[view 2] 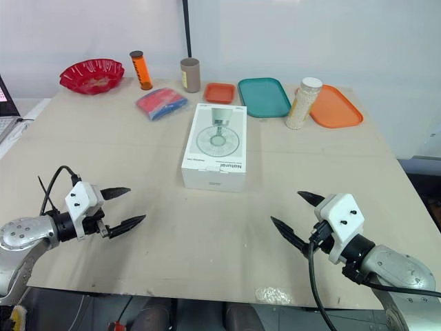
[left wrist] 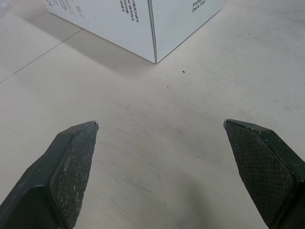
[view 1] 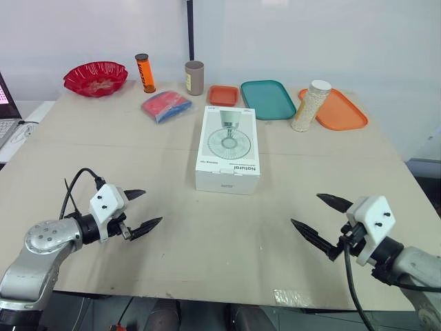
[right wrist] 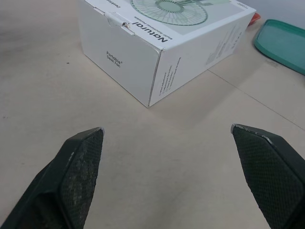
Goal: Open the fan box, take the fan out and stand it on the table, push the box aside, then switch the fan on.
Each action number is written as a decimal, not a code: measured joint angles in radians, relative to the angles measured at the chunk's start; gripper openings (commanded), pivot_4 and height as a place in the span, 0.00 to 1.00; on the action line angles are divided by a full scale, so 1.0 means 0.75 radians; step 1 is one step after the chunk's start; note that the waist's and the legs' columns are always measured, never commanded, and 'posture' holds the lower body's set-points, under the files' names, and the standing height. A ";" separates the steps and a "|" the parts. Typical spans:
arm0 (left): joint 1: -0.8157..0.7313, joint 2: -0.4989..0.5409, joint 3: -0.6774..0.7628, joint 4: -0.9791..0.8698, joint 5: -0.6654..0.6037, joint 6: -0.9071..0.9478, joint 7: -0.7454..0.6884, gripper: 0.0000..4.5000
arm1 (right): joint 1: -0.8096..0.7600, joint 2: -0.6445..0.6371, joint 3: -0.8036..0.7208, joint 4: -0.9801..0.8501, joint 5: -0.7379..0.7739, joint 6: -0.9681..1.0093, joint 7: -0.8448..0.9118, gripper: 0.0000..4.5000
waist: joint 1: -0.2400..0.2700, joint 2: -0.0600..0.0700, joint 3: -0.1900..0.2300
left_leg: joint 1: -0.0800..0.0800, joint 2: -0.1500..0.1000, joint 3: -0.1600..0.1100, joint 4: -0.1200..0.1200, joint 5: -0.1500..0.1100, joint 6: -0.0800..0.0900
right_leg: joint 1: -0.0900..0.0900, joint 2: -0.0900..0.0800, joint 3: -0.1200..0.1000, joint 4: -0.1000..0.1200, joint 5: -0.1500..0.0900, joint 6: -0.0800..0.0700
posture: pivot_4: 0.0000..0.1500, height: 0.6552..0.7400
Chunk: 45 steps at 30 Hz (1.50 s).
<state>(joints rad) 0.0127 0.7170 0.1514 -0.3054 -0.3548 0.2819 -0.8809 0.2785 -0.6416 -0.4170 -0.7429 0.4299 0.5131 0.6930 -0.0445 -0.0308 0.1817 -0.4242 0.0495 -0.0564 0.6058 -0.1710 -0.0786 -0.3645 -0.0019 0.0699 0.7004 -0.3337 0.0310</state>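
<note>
- You see the fan box [view 1: 228,148] lying flat at the middle of the table [view 1: 207,241], its printed fan picture facing up and its flaps closed.
- The short end of the box faces your robot, and in the right wrist view a small tab sits along that end's top edge.
- Your left end effector [view 1: 151,207] hovers low over the table, near and to the left of the box, released with both black fingers spread and nothing between them.
- Your right end effector [view 1: 306,209] hovers on the opposite side, near and to the right of the box, likewise released and empty.
- Both end effectors point inward toward the box; neither touches it.
- Along the far edge stand a red bowl [view 1: 96,77], an orange bottle [view 1: 144,72] and a brown cup [view 1: 194,77].
- A blue and red packet [view 1: 166,105] lies just in front of the cup.
- A small orange tray [view 1: 223,95] and a teal tray [view 1: 267,98] lie beyond the box.
- A jar of pale grains [view 1: 310,105] stands at the edge of a large orange tray [view 1: 341,110].
</note>
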 measured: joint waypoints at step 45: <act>-0.074 -0.045 -0.043 0.041 -0.033 -0.029 -0.020 0.66 | -0.023 -0.056 0.009 0.034 0.046 0.011 0.001 1.00 | 0.000 0.000 -0.001 | 0.000 0.000 0.000 0.000 0.000 0.000 | 0.000 0.000 0.000 0.000 0.000 0.000 | 1.00 1.00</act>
<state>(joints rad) -0.0425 0.6831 0.1195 -0.2747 -0.3792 0.2602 -0.8962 0.2613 -0.6836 -0.4098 -0.7176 0.4641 0.5214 0.6935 -0.0443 -0.0305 0.1811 -0.4241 0.0492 -0.0564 0.6060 -0.1709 -0.0786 -0.3641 -0.0019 0.0698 0.7007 -0.3336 0.0308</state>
